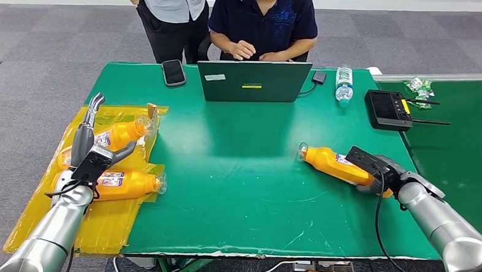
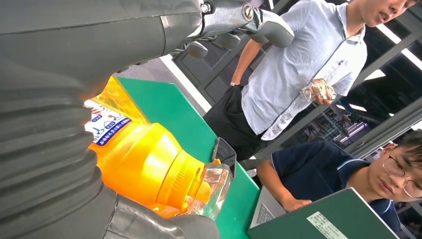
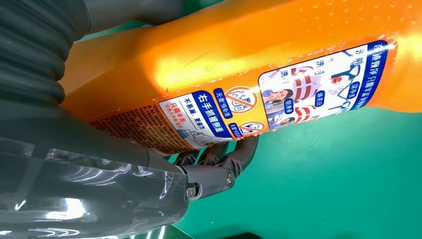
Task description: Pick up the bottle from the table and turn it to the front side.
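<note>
Four orange bottles show in the head view: one bottle (image 1: 335, 164) lies on the green desk (image 1: 236, 191), grasped by the right hand (image 1: 381, 179); the left hand (image 1: 91, 148) hovers released. Right wrist view: fingers (image 3: 219, 167) wrap its labelled side.

Right robot hand (image 1: 381, 176) grips the orange bottle (image 1: 334, 164) lying on the table (image 1: 243, 173).

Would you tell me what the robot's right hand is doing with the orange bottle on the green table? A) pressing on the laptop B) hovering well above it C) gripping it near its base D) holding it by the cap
C: the right hand grips the orange bottle at its base end, with the cap end pointing away from the hand.
</note>
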Robot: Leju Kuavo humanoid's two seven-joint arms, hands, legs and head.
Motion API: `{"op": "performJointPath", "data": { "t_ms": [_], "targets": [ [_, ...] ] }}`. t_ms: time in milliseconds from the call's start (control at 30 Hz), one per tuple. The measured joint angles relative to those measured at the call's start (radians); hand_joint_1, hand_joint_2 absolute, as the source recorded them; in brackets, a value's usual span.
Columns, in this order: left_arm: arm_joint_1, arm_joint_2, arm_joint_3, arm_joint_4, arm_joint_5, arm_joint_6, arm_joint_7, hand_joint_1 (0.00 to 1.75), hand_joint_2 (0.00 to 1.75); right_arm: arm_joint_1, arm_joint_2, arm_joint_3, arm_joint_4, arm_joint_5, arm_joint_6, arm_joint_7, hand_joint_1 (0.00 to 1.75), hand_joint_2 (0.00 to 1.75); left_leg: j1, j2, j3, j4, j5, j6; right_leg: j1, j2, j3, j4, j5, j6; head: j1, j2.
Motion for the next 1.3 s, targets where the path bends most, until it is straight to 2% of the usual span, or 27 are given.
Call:
{"op": "performJointPath", "data": {
  "t_ms": [133,233,433,567,733,933,1133,1300],
  "targets": [
    [0.001,0.000,0.002,0.000,-0.001,0.000,0.000,0.00,1.75,0.002,0.012,-0.001,-0.005,-0.002,-0.018,-0.011,1.75,1.75,0.000,0.000,0.000,0.000,0.000,0.000,0.000,0.000,0.000,0.000,0.000,0.000,0.000,0.000],
    [0.006,-0.001,0.005,-0.005,-0.002,-0.001,0.000,0.00,1.75,0.009,0.038,-0.004,-0.026,0.000,-0.069,-0.038,1.75,1.75,0.000,0.001,0.000,0.000,0.000,0.000,0.000,0.001,0.000,0.000,0.000,0.000,0.000,0.000],
    [0.004,-0.018,0.006,-0.008,-0.001,-0.013,0.000,0.00,1.75,0.036,0.145,-0.036,-0.107,0.024,-0.268,-0.052,1.75,1.75,0.001,0.001,-0.002,0.000,0.001,-0.001,0.001,0.001,-0.002,0.001,0.001,-0.001,0.000,0.000],
    [-0.020,-0.049,0.005,0.001,0.004,-0.023,0.000,0.00,1.75,0.035,0.232,-0.072,-0.155,0.055,-0.335,-0.037,1.75,1.75,0.001,0.001,-0.003,0.000,0.002,-0.001,0.001,0.001,-0.003,0.001,0.001,-0.001,0.000,0.000],
    [-0.054,-0.095,0.005,0.018,0.023,-0.051,0.000,0.00,1.75,0.023,0.324,-0.097,-0.198,0.088,-0.362,-0.023,1.75,1.75,0.001,0.001,-0.003,0.000,0.002,-0.001,0.000,0.001,-0.004,0.001,0.001,-0.001,0.000,0.000],
    [-0.090,-0.144,0.004,0.037,0.074,-0.121,0.000,0.00,1.75,-0.017,0.408,-0.110,-0.209,0.104,-0.360,-0.027,1.75,1.75,0.000,0.001,-0.003,0.000,0.002,-0.001,0.000,0.001,-0.004,0.001,0.001,-0.001,0.000,0.000],
    [-0.119,-0.174,0.004,0.055,0.130,-0.193,0.000,0.00,1.75,-0.042,0.458,-0.117,-0.208,0.106,-0.357,-0.039,1.75,1.75,0.000,0.001,-0.003,0.000,0.002,-0.001,0.000,0.001,-0.004,0.001,0.001,-0.001,0.000,0.000],
    [-0.136,-0.186,0.004,0.075,0.143,-0.209,0.000,0.00,1.75,-0.057,0.480,-0.125,-0.205,0.107,-0.353,-0.040,1.75,1.75,0.000,0.001,-0.004,0.000,0.002,-0.001,0.000,0.001,-0.004,0.001,0.001,-0.001,0.000,0.000]
  ]
}}
